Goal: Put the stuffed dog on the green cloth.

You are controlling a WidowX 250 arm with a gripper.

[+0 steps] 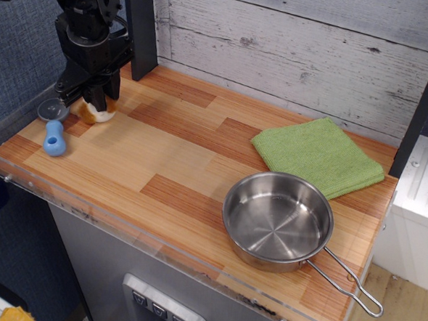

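- Gripper (92, 101): black, at the far left corner of the wooden counter (170, 165), fingers down around the stuffed dog (97, 112); whether they actually pinch it cannot be told.
- Stuffed dog: white and orange-brown, on the counter under the gripper, mostly hidden.
- Blue-handled scoop (54, 125): just left of the dog.
- Green cloth (317, 156): folded, at the far right, well apart from the dog.
- Steel pan (277, 220): empty, in front of the cloth, overlapping its near edge.

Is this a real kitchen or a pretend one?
Probably a pretend kitchen for robot practice. A small wooden counter holds a steel pan, a green cloth and a stuffed dog under the robot's gripper, against a painted plank wall.
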